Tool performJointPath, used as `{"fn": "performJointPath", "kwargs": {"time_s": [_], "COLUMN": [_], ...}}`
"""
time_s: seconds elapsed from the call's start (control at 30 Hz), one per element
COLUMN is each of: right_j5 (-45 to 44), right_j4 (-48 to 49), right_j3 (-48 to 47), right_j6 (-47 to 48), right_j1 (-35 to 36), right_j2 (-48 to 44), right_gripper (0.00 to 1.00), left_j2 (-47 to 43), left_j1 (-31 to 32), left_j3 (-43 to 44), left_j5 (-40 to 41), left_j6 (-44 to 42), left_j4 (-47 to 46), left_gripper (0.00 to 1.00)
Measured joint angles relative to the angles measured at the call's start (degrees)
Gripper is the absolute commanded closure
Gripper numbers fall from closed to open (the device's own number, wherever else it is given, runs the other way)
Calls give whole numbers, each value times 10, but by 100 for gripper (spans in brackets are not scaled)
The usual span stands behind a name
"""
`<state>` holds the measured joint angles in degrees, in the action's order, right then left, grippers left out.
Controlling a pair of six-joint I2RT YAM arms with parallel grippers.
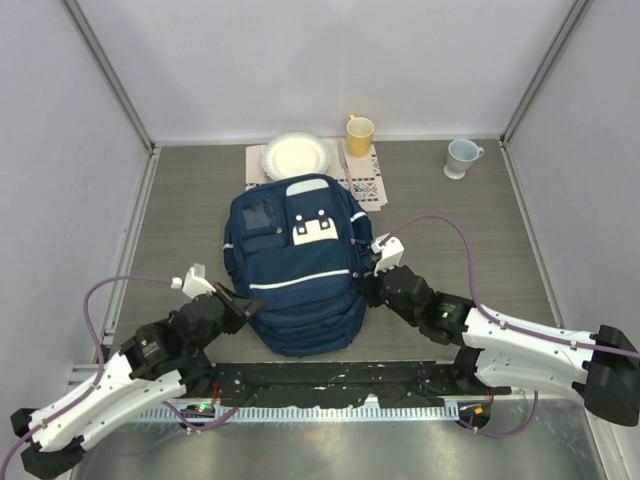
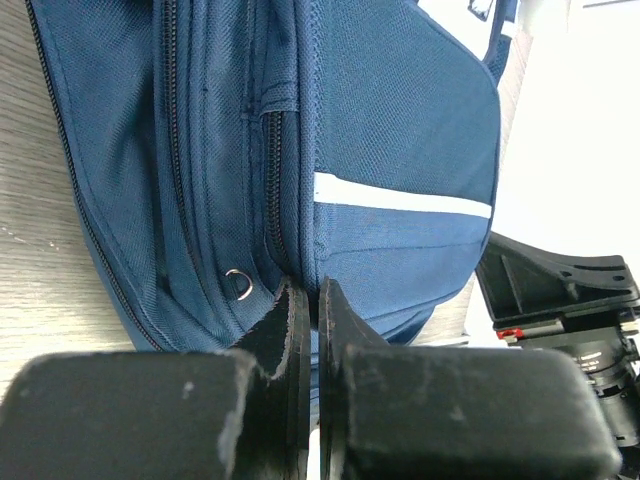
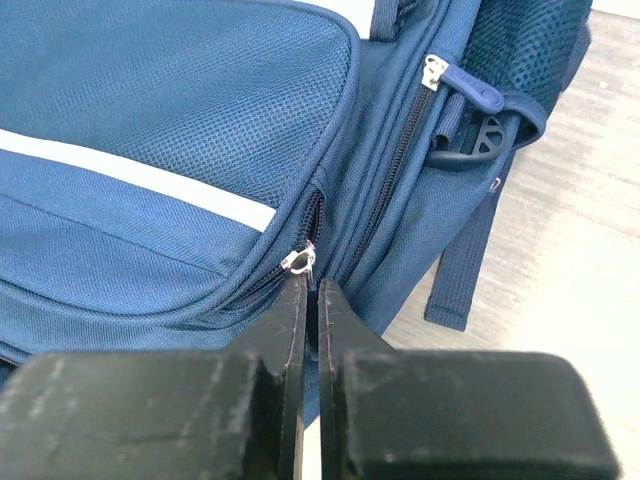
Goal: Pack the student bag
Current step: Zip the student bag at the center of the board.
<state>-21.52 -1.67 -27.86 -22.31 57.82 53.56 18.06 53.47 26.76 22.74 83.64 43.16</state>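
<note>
Jaws flank student bag (image 1: 297, 265), plate (image 1: 296, 156) (mug (image 1: 359, 134)) behind

White plate (image 1: 296, 156) on patterned mat (image 1: 372, 186); yellow mug (image 1: 359, 134) beside; pale mug (image 1: 461, 157) apart, right.

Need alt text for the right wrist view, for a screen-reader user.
The right gripper, two black fingers closed together, appears to pinch a small silver zipper pull on the front pocket of a large navy blue fabric backpack with a white stripe. Further right, a blue zipper tab and a navy strap show against a pale wood-grain table.
</note>
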Motion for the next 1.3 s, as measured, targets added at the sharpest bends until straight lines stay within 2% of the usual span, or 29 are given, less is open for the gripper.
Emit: {"fn": "performJointPath", "kwargs": {"time_s": [0.27, 0.53, 0.73, 0.97, 1.13, 1.3], "right_j5": [7, 40, 28, 27, 80, 152], "right_j4": [54, -123, -179, -85, -12, 48], "right_j3": [-2, -130, -167, -111, -68, -62], "right_j6": [110, 166, 200, 289, 359, 382], "right_j1": [-9, -21, -21, -24, -54, -113], "right_j2": [4, 68, 97, 95, 89, 96], "right_gripper": [99, 99, 99, 99, 99, 99], "left_j2": [19, 49, 92, 112, 101, 93], "left_j1": [-3, -4, -6, -7, -9, -11], "left_j3": [0, 25, 66, 74, 69, 55], "left_j5": [-10, -19, -33, -53, -68, -89], "left_j6": [-29, -83, -139, -182, -195, -197], "left_j4": [-10, -2, 2, 1, -9, -37], "left_gripper": [100, 100, 100, 100, 100, 100]}}
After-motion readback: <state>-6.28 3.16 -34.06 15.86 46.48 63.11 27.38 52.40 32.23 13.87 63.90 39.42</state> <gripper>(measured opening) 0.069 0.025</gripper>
